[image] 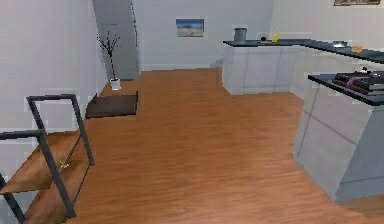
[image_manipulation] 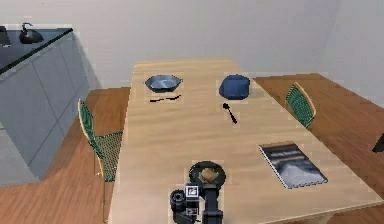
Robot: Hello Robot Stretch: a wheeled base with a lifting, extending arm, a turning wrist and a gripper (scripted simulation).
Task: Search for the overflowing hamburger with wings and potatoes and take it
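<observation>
A dark round plate (image_manipulation: pixel 207 176) lies near the front edge of the wooden table (image_manipulation: pixel 200 130) in the arm side view. A small tan-brown lump (image_manipulation: pixel 208 174) sits in its middle; it is too small to name. Just below the plate, the arm's dark bar (image_manipulation: pixel 216 212) rises from the bottom edge and ends in two white marked squares. The gripper (image_manipulation: pixel 181 207) is the dark body left of them, right beside the plate. I cannot tell whether it holds anything.
On the table's far half lie a grey bowl (image_manipulation: pixel 163 82), a blue dome-shaped dish (image_manipulation: pixel 234 87) and a spoon (image_manipulation: pixel 231 114), with a grey book (image_manipulation: pixel 292 165) at the right. Green chairs (image_manipulation: pixel 96 140) flank the table. In the forward view: kitchen counters (image: pixel 345 120), a metal-framed shelf (image: pixel 50 165), a potted plant (image: pixel 112 60).
</observation>
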